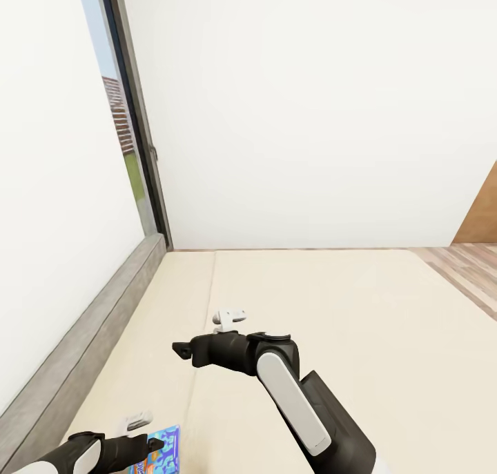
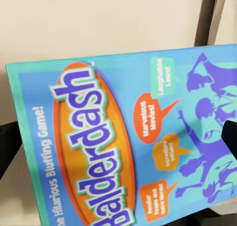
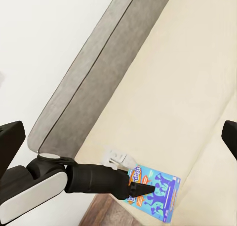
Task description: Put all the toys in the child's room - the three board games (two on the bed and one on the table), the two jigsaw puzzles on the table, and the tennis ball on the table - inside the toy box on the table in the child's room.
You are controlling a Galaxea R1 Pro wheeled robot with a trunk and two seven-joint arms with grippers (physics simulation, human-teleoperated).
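Note:
The blue board game [image 2: 123, 137], printed "Balderdash", lies on the beige mattress of the bed [image 1: 345, 308] near its edge; it is also the blue box [image 1: 160, 450] and the blue box [image 3: 153, 191]. My left gripper [image 1: 155, 445] hovers close over it, open, with one finger [image 2: 229, 137] above the box face and the other [image 2: 7, 147] just past the box's side. My right gripper [image 1: 181, 352] hangs open above the middle of the mattress, with nothing between its fingers. The toy box and table are out of view.
A low grey headboard [image 1: 83, 336] runs along the wall on the left, below a tall window [image 1: 121, 115]. Wood floor [image 1: 462, 267] and a brown panel [image 1: 480, 212] lie past the bed's right side.

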